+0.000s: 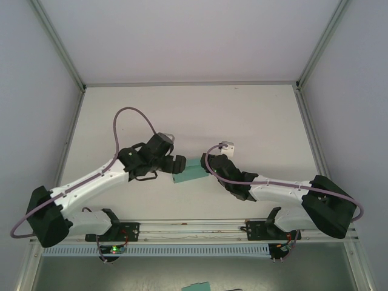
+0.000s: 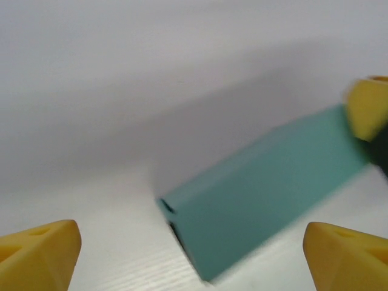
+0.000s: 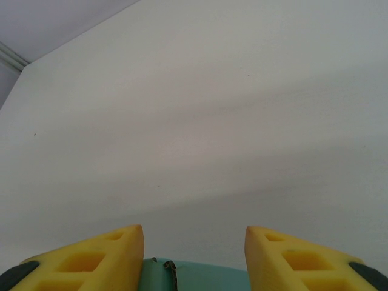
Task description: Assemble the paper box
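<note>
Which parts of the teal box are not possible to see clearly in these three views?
Top external: the left gripper and right gripper cover both ends of the teal-green card paper box.
Left wrist: blur smears its edges; a yellow finger hides its far end.
Right wrist: the bottom edge cuts off nearly all of it.

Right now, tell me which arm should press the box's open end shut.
Left. The left hand is open and free, facing the open end of the box. The right hand grips the far end, so it should probably just hold.
</note>
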### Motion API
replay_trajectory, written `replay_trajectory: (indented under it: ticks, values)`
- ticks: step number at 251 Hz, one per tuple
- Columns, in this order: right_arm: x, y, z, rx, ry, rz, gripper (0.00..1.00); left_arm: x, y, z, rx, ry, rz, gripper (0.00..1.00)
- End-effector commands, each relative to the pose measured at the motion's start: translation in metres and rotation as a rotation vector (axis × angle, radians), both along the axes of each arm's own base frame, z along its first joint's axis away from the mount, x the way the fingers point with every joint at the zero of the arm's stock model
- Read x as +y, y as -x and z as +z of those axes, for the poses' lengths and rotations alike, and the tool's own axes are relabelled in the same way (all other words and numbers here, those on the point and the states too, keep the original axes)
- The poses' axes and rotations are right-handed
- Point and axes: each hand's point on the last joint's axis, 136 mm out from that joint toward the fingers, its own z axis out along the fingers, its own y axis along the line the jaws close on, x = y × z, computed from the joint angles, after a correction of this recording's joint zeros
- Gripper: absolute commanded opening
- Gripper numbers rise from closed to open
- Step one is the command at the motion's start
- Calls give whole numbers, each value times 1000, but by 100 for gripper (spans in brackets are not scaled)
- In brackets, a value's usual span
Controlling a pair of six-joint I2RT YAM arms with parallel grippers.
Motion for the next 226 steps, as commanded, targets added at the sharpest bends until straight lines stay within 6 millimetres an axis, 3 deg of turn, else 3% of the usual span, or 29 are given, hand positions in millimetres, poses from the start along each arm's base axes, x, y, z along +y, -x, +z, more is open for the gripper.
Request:
replay_trajectory:
  ticks: [1,21,51,114,134,157,226]
  values:
    - [-33,32,-72,202,226,40,48,17,-10,-22,93,31,107,88]
    - [-36,32,-74,205,230,27,48,13,-5,-36,139,78,76,81]
    - [-39,34,-80,224,237,26,48,5,13,-52,178,144,8,79]
    - [-42,42,-94,261,229,31,47,35,34,-95,156,103,72,75]
    - [-43,48,-103,294,233,42,47,37,36,-100,115,108,58,74]
    - [-48,55,-112,318,236,45,45,32,32,-89,69,145,35,76]
    - [-42,56,-108,307,224,86,42,18,8,-9,-53,201,7,78]
